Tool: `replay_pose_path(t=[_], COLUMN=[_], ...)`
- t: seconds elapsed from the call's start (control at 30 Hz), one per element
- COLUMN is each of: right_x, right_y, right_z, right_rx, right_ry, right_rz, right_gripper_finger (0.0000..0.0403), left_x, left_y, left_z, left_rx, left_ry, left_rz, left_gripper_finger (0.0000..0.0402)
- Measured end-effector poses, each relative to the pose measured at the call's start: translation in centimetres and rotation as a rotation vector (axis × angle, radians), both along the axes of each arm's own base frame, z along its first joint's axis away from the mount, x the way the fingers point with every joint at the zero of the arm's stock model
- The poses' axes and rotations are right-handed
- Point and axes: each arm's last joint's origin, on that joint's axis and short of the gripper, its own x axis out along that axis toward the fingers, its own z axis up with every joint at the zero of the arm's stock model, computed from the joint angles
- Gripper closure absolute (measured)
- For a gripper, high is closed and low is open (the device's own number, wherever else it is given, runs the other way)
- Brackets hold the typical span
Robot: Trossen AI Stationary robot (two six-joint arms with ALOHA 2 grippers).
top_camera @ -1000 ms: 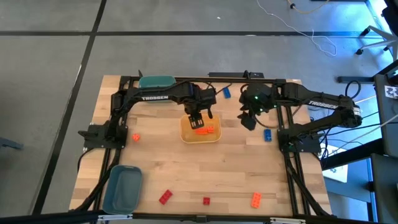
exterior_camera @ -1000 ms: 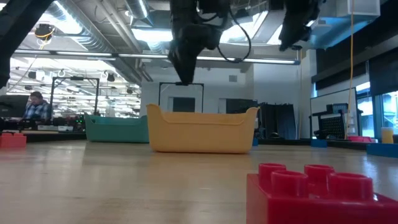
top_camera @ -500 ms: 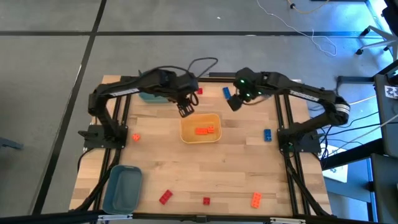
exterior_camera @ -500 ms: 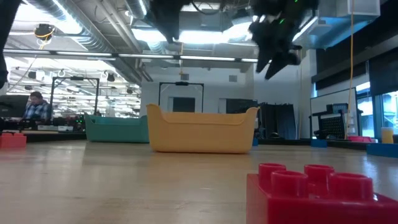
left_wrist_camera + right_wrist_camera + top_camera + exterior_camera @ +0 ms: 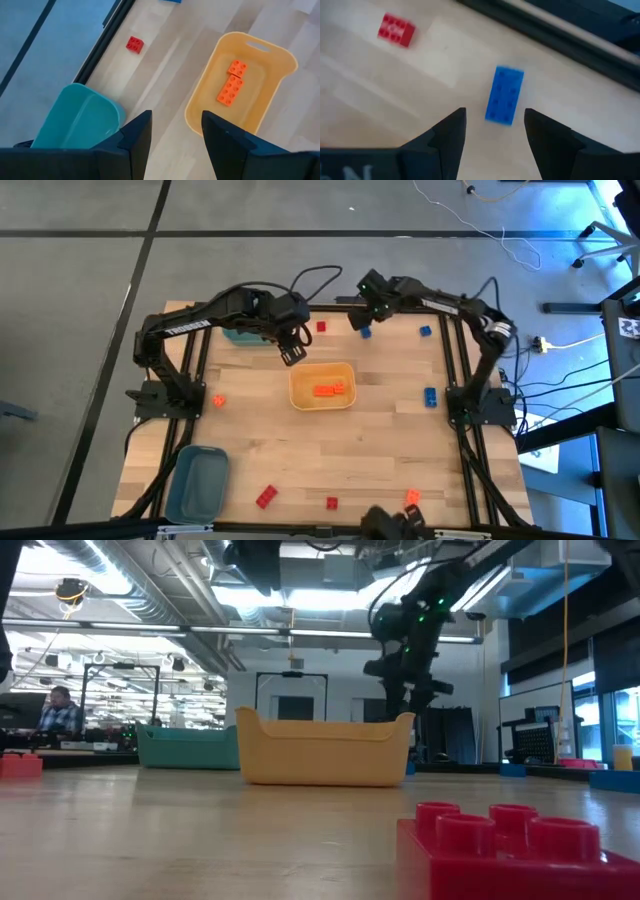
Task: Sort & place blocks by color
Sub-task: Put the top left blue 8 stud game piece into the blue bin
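My right gripper (image 5: 366, 305) is open and empty, high above an oblong blue block (image 5: 505, 94) that lies flat on the table near the far edge (image 5: 365, 330). A red block (image 5: 396, 29) lies to its left. My left gripper (image 5: 292, 352) is open and empty, raised between the teal bin (image 5: 250, 330) and the yellow bin (image 5: 322, 386). Two orange blocks (image 5: 232, 82) lie on the yellow bin's floor. In the low view my right gripper (image 5: 403, 700) shows behind the yellow bin (image 5: 322, 750).
More blue blocks lie at the right (image 5: 425, 332) (image 5: 430, 396). An orange block (image 5: 218, 400) lies at the left. Red blocks (image 5: 266, 497) (image 5: 332, 503) and an orange one (image 5: 412, 498) lie near the front edge. A blue-grey bin (image 5: 197, 482) stands front left.
My left gripper has risen from over the yellow bin and gone toward the table's far left, to beside the teal bin. My right gripper has gone toward the far edge and leftward, to above the blue block. No block has moved.
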Motion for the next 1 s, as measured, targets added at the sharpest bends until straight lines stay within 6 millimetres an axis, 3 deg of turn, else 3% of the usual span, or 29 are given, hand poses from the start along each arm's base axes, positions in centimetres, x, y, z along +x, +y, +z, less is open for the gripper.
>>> replay_pose_path(t=[0.2, 0.37, 0.5, 1.0], right_x=[0.7, 0.2, 0.2, 0.4], right_y=[-2.7, -3.4, -3.7, -4.3], right_z=[-2.3, -5.1, -6.2, -6.7], right_rx=[0.053, 0.139, 0.164, 0.18], right_ry=[0.043, 0.132, 0.139, 0.084], right_rz=[-0.021, -0.042, -0.043, -0.039], right_gripper_finger=[0.0201, 0.0201, 0.0201, 0.0201], left_x=[0.0, 0.0, 0.0, -0.1], left_y=[0.0, 0.1, 0.1, 0.1], left_z=[0.0, 0.0, 0.0, 0.0], left_rx=[0.011, 0.016, 0.022, 0.037], left_ry=[0.002, 0.003, 0.004, 0.01], left_rz=[0.007, 0.011, 0.014, 0.023], left_gripper_finger=[0.0236, 0.0236, 0.0236, 0.0237])
